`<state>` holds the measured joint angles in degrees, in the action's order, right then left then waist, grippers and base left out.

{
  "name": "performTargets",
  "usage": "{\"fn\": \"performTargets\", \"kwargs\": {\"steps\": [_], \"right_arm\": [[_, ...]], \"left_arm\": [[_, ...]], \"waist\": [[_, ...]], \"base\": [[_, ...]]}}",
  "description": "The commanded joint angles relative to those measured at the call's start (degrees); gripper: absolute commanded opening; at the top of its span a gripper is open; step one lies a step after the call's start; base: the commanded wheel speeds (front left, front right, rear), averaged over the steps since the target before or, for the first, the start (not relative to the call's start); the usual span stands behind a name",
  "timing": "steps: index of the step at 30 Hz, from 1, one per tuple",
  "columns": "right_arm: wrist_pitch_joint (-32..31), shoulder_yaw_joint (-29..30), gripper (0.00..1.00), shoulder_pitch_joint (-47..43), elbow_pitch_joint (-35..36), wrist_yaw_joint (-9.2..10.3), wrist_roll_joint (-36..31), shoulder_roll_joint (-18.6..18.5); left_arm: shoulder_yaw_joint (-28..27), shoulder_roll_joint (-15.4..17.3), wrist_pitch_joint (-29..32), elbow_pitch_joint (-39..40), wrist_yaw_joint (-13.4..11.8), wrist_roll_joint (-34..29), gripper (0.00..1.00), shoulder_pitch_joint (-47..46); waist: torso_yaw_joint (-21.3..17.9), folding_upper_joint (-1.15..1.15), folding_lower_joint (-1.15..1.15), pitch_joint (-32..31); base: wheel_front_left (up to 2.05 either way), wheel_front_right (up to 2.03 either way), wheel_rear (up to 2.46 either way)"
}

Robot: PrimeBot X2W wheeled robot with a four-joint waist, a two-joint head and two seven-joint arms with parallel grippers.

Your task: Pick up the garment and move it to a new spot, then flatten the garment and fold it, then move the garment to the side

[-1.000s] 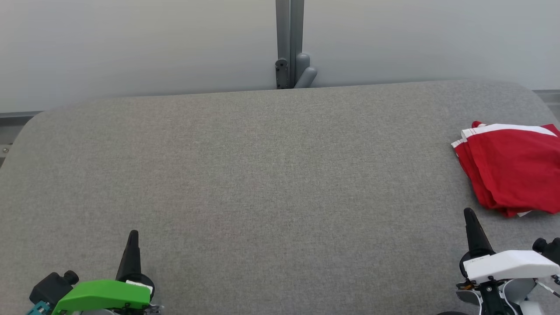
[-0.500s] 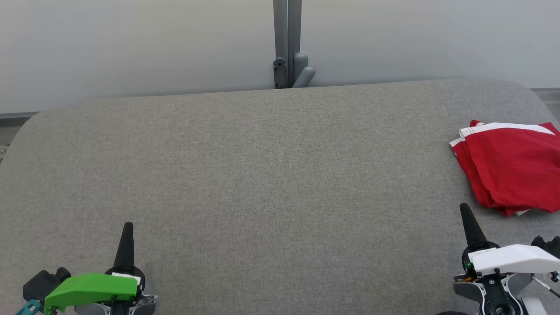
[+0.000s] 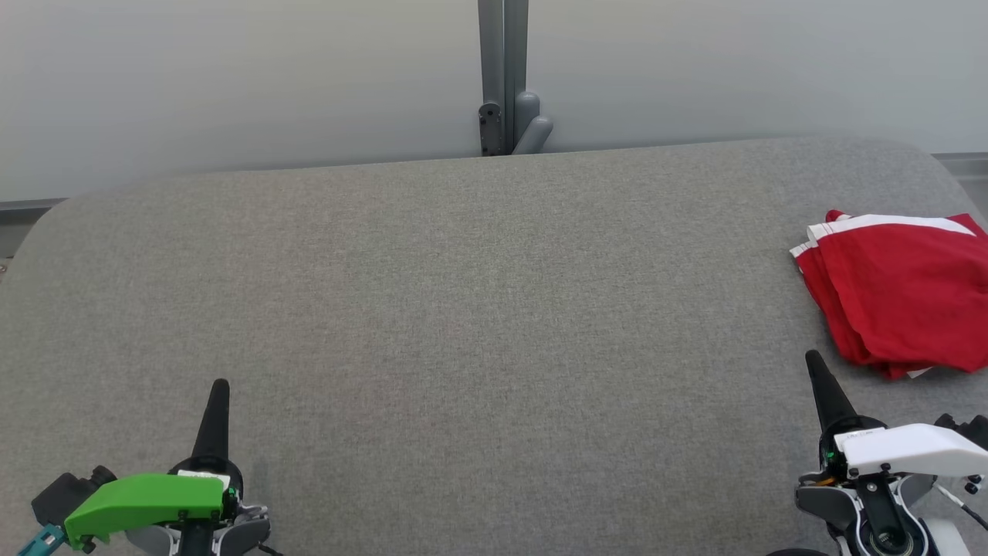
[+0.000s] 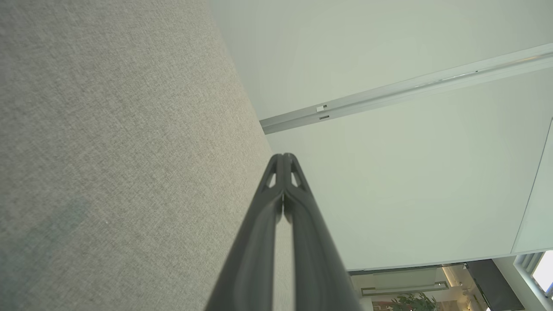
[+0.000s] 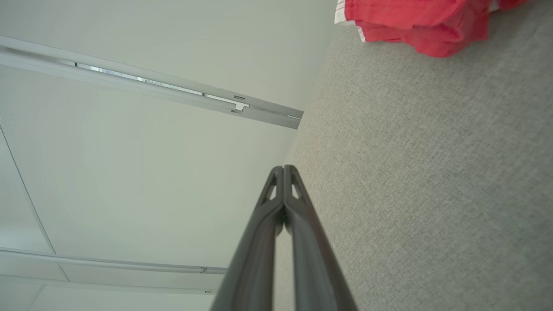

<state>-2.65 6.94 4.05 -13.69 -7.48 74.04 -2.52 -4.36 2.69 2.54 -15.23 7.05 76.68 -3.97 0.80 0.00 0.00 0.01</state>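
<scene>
A folded red garment with white striped trim lies at the right edge of the grey table, partly cut off by the head view's border. Its near edge appears at the top of the right wrist view as the garment. My right gripper is shut and empty, just in front of and left of the garment, not touching it. At the lower left of the head view my left gripper is shut and empty, far from the cloth. Both wrist views show pressed-together fingertips: left gripper, right gripper.
A pale wall runs behind the table, with a grey vertical post and bracket at the middle of the far edge. The table's corners are rounded, and its right edge runs out of view beyond the garment.
The head view has shifted slightly, so the garment and post sit a little further left. Both grippers appear slightly higher in the picture. Both stay shut, and the garment lies as before.
</scene>
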Motion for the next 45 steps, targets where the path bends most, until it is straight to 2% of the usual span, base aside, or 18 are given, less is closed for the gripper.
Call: {"fn": "performTargets", "kwargs": {"steps": [1,35,45], "right_arm": [[-0.40,-0.05,0.00,1.22,0.06,-0.03,1.63,-0.36],[-4.06,-0.47,0.00,3.20,-1.03,-0.02,18.41,-0.49],[-4.13,-0.47,0.00,3.17,-1.04,-0.02,18.45,-0.48]], "left_arm": [[-0.46,0.25,0.44,0.39,0.35,1.74,0.00,-1.09],[-2.45,0.33,4.08,0.89,0.59,15.82,0.00,-3.10],[-2.43,0.33,4.19,0.89,0.55,15.77,0.00,-3.01]], "waist": [[-0.03,0.00,0.00,0.01],[-0.78,0.00,0.00,0.17],[-0.80,0.00,0.00,0.18]], "base": [[0.00,0.00,0.00],[0.00,0.00,0.00],[0.00,0.00,0.00]]}}
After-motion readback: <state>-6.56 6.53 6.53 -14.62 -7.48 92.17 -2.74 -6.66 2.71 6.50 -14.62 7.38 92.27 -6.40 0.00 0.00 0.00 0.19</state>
